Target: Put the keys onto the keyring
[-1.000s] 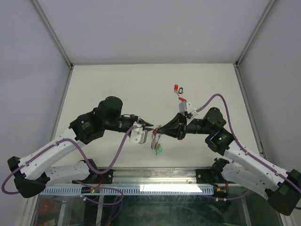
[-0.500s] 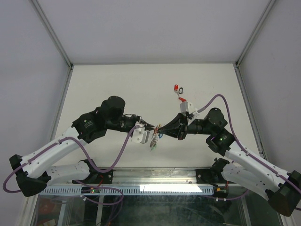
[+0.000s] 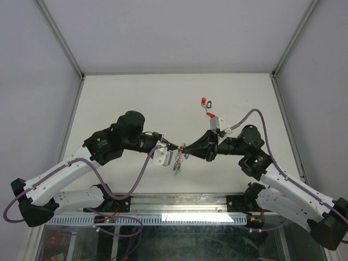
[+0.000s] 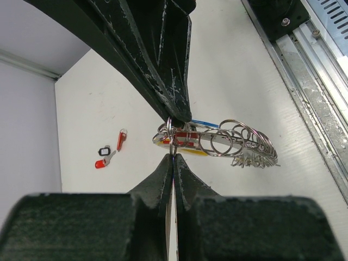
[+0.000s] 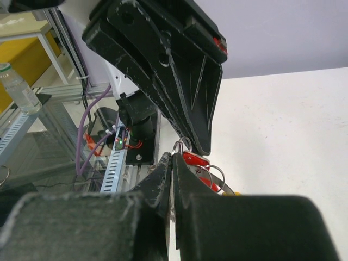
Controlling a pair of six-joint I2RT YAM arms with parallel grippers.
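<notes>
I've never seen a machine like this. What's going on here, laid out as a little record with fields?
Left gripper: shut, pinching a small ring of the keyring
Right gripper: shut, pinching the same bundle from the opposite side
Keyring: hangs between the two grippers, a green tag dangling at its lower end
Loose keys: red-tagged, lying on the far side of the table, apart from both arms
</notes>
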